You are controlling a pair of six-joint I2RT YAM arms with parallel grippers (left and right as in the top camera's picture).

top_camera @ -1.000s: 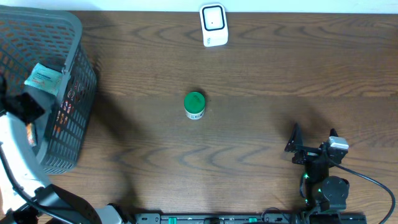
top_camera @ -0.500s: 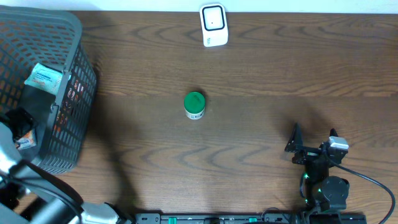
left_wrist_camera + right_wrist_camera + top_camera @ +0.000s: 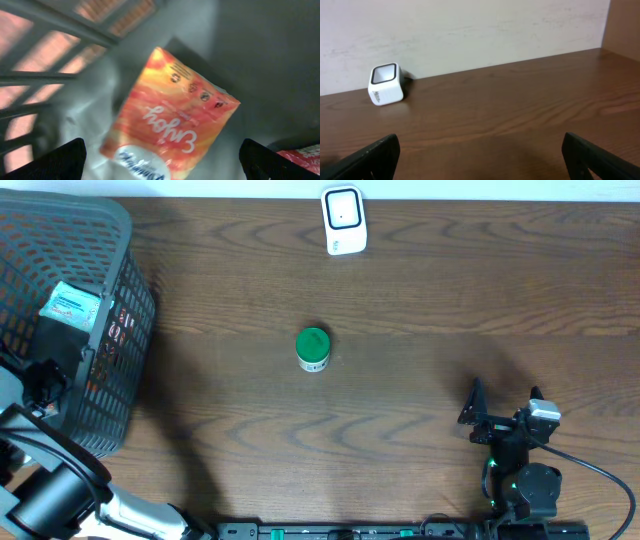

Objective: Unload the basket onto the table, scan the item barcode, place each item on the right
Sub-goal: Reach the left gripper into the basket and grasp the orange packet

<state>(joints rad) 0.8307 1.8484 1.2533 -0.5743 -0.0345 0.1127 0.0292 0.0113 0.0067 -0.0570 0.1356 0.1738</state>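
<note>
Landmark: grey mesh basket [image 3: 118, 330] at the left end of the wooden table [image 3: 420, 300].

1. Left gripper [image 3: 165, 162]: inside the basket, at its near side. The jaws stand wide apart; only the two dark fingertips [image 3: 60, 160] show at the lower corners of the wrist view. Nothing is between them and nothing is held.
2. Orange packet [image 3: 170, 120]: lies on the basket floor directly below the left gripper, turned at an angle, printed face up. It is not touched. A red item [image 3: 302, 154] shows partly at the edge of the same view, beside the packet; I cannot tell what it is.
3. Teal-and-white packet [image 3: 72, 305]: also in the basket, leaning against its right-hand wall, farther from the robot than the left gripper.
4. Green-lidded jar [image 3: 313, 348]: upright on the table, outside the basket and well to its right.
5. Scanner [image 3: 343, 220]: white, with a dark window, at the far edge of the table, well right of the basket and beyond the jar.
6. Right gripper [image 3: 500, 412]: far to the right of the basket, near the front edge. Its jaws are spread wide and empty, and they face the far edge, right of the scanner.
</note>
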